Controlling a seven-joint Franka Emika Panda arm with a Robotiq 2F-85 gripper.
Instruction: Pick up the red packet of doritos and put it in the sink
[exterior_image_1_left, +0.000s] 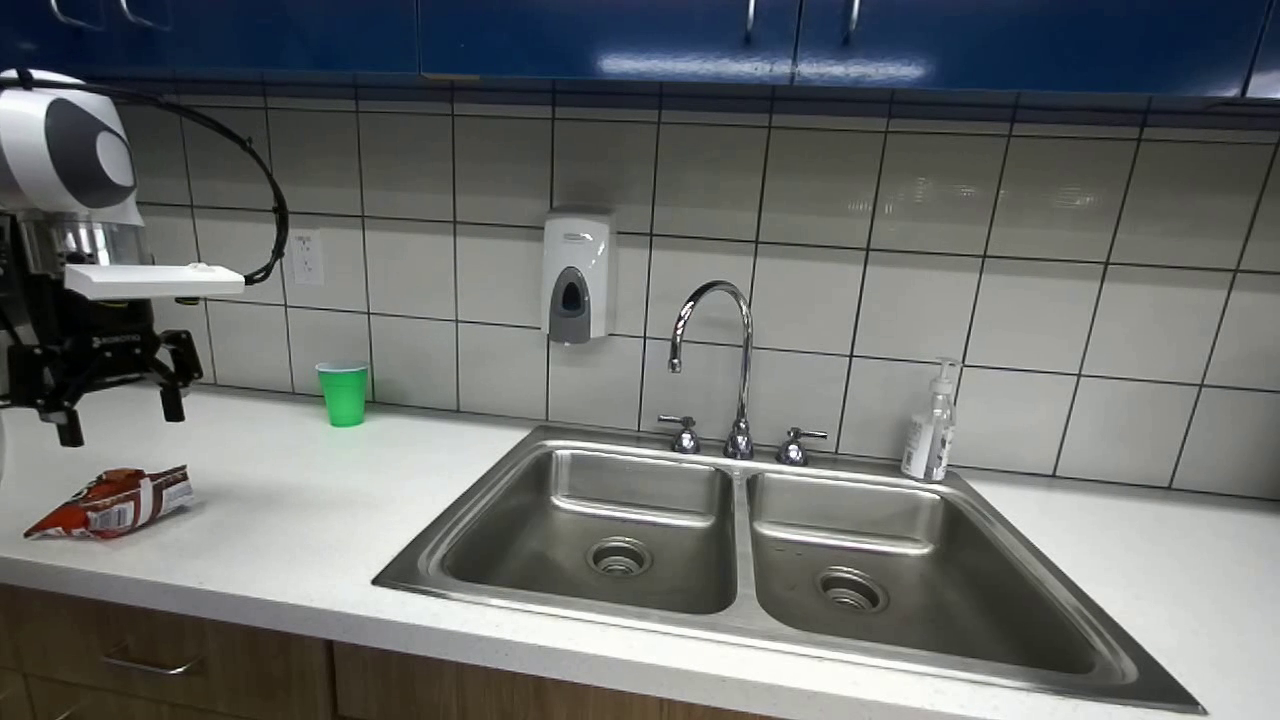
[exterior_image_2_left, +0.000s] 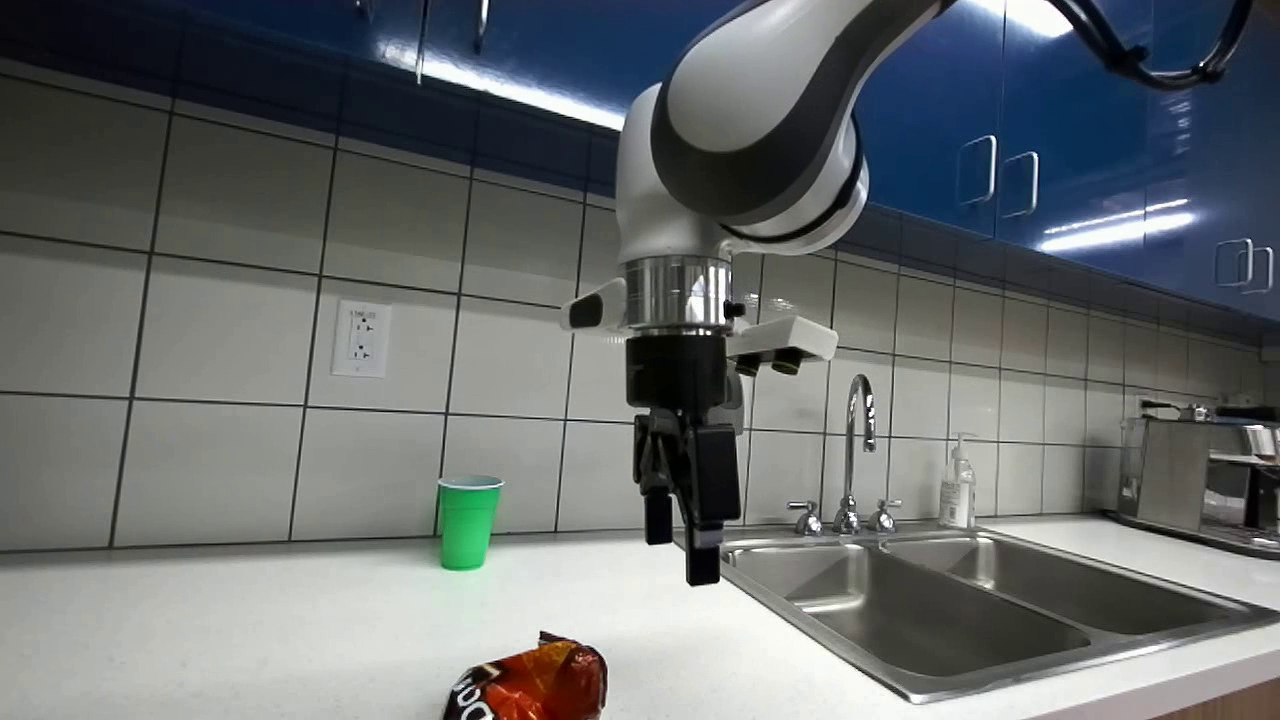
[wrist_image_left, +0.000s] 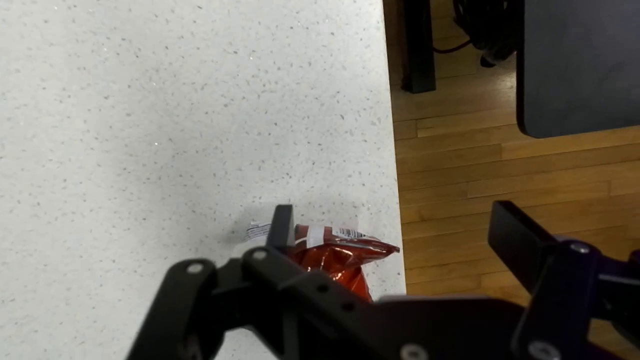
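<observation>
The red packet of doritos (exterior_image_1_left: 125, 503) lies crinkled on the white counter near its front edge, left of the sink (exterior_image_1_left: 741, 560). It also shows at the bottom of an exterior view (exterior_image_2_left: 535, 685), cut off by the frame edge. In the wrist view the packet (wrist_image_left: 345, 252) is partly hidden behind one finger and the gripper body. My gripper (exterior_image_1_left: 121, 417) is open and empty, pointing down above the counter, higher than the packet and not touching it. In the wrist view the gripper (wrist_image_left: 395, 230) has its fingers wide apart, one over the packet, one over the floor.
A green cup (exterior_image_1_left: 345, 395) stands near the tiled wall. The chrome faucet (exterior_image_1_left: 745, 370) rises behind the double-basin sink, with a soap bottle (exterior_image_1_left: 930, 425) at its back corner. A wall dispenser (exterior_image_1_left: 578, 278) and blue cabinets (exterior_image_1_left: 610, 38) hang above. A dark tabletop (wrist_image_left: 582, 65) stands beyond the counter edge.
</observation>
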